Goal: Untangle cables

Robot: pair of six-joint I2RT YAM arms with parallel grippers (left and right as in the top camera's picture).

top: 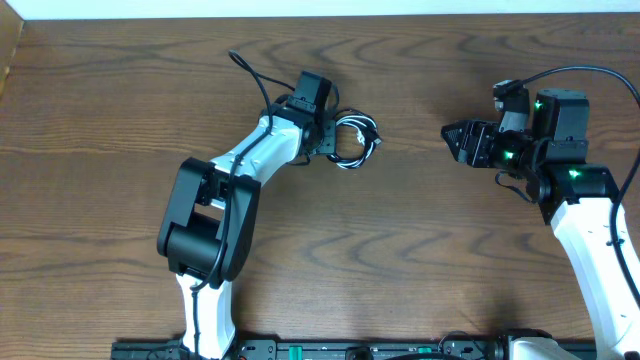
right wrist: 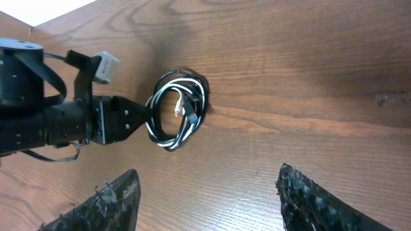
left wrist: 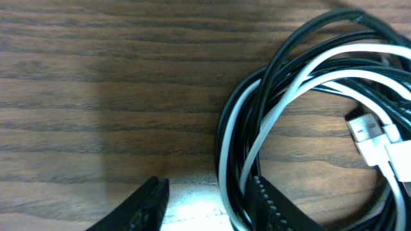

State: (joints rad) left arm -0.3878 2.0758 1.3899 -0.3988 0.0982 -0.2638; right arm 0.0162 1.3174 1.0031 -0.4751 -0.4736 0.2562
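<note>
Cables (top: 352,140) coiled together on the bench (top: 120,100), upper centre, directly ahead of the left tool (left wrist: 209,186). The left tool is released: its jaws stand apart and straddle the near edge of the loops without pinching them. The right tool (right wrist: 207,173) is also released and hovers well apart from the bundle.

You should expect the cords to be light, limp and thin, so one is likely to slip and drag the other along. Take hold of a single strand at the outer rim or close to a plug, never the whole bundle.

Count two cords: one black cable (left wrist: 282,58) and one white cable (left wrist: 289,96), interlaced in one ring, with a white plug end (left wrist: 369,131) lying inside it.
</note>
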